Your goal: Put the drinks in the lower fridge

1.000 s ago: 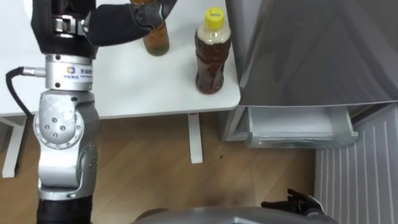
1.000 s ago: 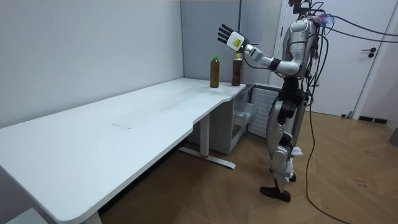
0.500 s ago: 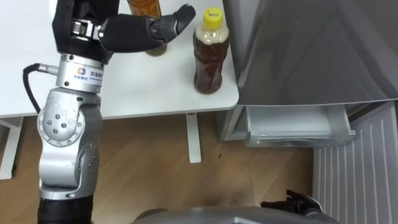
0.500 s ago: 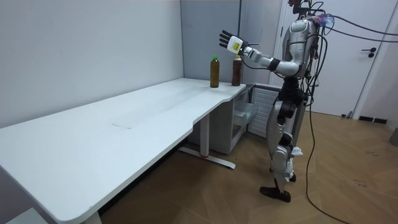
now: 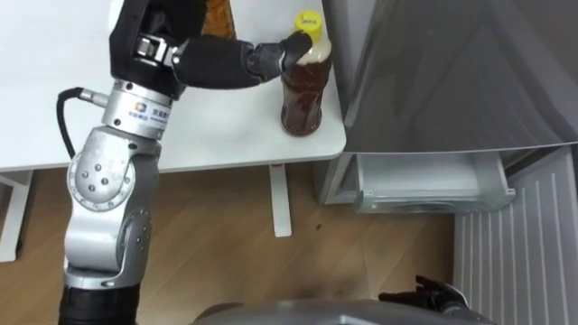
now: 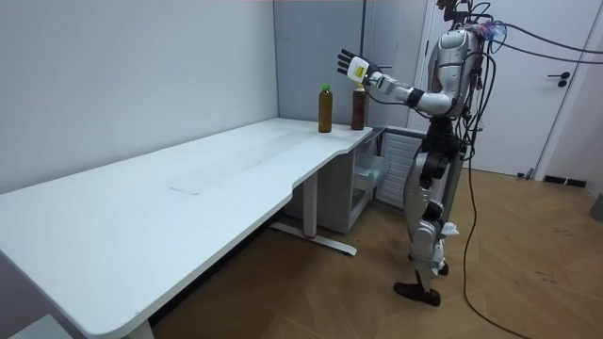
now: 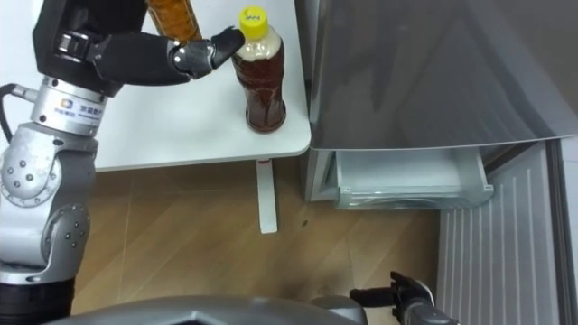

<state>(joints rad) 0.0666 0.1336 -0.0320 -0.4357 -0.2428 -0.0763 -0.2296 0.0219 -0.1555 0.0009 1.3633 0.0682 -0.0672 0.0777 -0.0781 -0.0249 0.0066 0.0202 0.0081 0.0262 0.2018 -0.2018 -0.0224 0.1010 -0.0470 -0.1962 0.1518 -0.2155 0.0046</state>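
Desk corner [image 5: 237,135] — left hand [image 5: 215,61] at yellow-capped bottle [image 5: 305,90].

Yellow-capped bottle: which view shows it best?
The right eye view: the yellow-capped bottle stands whole near the table corner, the left hand at its neck. In the left eye view the hand's fingers cover the neck. The room view shows it far off, beside a green-capped bottle.

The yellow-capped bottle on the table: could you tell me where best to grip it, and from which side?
Probably round the body of the yellow-capped bottle, below its shoulder, coming from the robot's left. It stands upright near the table's right edge with the fridge close on its right, and the open left hand is at its neck on that side.
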